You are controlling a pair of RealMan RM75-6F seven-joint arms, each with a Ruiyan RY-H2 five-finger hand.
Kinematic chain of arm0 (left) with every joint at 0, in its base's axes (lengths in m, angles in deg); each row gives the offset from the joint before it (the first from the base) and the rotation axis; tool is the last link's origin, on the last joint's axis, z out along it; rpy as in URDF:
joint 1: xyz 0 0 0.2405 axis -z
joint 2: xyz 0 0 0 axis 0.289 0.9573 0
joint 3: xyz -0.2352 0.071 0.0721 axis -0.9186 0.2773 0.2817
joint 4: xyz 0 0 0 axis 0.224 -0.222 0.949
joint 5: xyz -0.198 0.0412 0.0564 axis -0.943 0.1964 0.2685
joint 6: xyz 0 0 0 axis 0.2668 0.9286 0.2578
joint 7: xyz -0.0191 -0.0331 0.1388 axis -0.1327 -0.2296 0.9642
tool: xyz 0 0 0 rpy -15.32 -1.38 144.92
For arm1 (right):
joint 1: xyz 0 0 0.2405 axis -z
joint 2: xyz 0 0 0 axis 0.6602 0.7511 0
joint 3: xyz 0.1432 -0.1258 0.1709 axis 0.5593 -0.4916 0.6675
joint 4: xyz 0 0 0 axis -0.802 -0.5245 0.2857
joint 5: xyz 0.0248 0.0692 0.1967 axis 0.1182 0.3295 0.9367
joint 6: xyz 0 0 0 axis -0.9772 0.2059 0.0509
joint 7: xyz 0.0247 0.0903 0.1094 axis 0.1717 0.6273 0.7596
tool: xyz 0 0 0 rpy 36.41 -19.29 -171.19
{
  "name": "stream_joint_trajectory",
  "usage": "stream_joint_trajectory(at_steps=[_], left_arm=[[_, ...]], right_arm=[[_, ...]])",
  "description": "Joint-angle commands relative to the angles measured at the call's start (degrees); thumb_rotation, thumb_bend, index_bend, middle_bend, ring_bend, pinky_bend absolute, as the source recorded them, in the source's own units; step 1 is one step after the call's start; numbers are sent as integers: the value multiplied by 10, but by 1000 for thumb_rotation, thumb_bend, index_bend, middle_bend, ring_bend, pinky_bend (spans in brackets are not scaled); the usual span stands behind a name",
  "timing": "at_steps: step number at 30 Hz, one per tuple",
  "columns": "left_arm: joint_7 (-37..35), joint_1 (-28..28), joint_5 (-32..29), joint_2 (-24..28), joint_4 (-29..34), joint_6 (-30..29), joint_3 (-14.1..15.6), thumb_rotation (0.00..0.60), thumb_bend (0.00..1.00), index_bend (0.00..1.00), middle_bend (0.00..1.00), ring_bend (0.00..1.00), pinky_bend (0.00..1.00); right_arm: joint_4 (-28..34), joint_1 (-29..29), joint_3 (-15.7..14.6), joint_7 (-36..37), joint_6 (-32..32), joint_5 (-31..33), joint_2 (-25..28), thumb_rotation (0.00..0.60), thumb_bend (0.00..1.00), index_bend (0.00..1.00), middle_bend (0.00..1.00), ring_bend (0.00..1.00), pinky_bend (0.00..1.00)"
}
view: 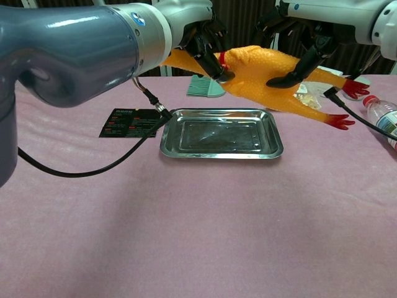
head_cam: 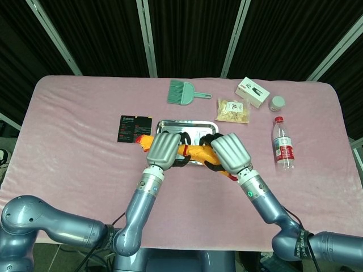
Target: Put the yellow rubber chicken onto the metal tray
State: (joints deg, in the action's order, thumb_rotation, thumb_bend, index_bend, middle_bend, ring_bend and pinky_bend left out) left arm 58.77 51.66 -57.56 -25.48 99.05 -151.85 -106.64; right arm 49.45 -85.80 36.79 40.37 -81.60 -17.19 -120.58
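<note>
The yellow rubber chicken point(view: 260, 74) hangs in the air above the metal tray point(view: 221, 133), lying lengthwise with its red feet to the right. My left hand point(view: 205, 43) grips its neck by the red wattle. My right hand point(view: 304, 46) grips its body near the legs. From the head view both hands point(head_cam: 164, 148) point(head_cam: 229, 152) cover most of the chicken point(head_cam: 195, 152), which overlaps the near part of the tray point(head_cam: 170, 124).
A black card point(head_cam: 135, 128) lies left of the tray. Behind it are a green brush point(head_cam: 184, 92), a snack bag point(head_cam: 232, 110), a white box point(head_cam: 252, 92) and a small jar point(head_cam: 277, 103). A water bottle point(head_cam: 283, 144) lies at the right.
</note>
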Motion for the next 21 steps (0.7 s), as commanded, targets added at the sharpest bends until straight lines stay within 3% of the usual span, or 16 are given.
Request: stream_joint_trajectory(at_steps=[1,5,8,21], left_arm=[[1,-4,1,1,3,7,1,600,526,634,561,508,366],[15,-8,-11,17,17,27,5,600,440,446,466,458,366],[23,-10,-22,27,25,38,7,600,427,389,427,442,366],[25,-10,-27,25,20,47,2,600,412,350,399,441,366]], right_arm=[[-2,0,0,1,0,1,0,600,521,804,691,732,821],[-5,-1,0,3,0,3,0,600,522,805,691,732,821],[-8,-1,1,4,1,5,0,600,522,805,691,732,821],[-9,-4,2,9,2,9,-1,600,522,804,691,732,821]])
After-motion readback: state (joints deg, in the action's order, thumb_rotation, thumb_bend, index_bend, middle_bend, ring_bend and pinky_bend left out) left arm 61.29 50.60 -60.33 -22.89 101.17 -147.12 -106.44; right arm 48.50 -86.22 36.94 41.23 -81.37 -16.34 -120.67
